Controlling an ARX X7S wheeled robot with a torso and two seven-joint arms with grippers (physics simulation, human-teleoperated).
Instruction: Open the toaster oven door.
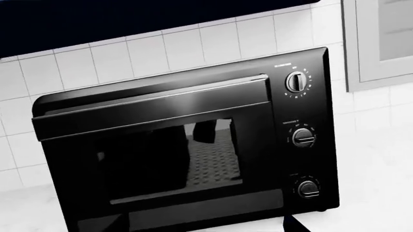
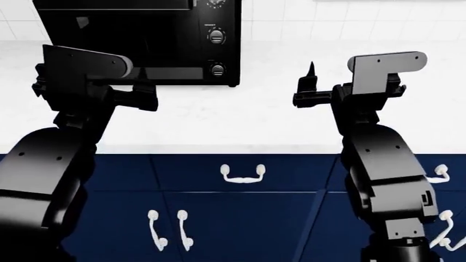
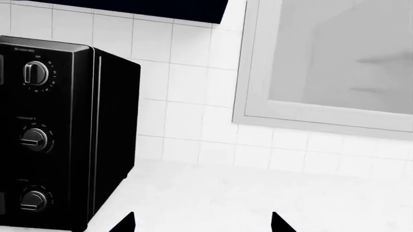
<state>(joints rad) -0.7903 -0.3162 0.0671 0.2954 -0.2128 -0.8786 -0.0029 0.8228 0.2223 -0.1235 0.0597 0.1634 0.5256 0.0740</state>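
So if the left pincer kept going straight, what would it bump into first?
Most likely the toaster oven, on its closed door near the glass window, since the left wrist view faces it squarely. Depth is hard to judge, but nothing shows in between.

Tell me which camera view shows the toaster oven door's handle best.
The left wrist view: the handle runs in full along the top edge of the door, which is shut. The head view shows only the lower part of the toaster oven, with the handle partly out of frame. The right wrist view shows only its knob panel and side.
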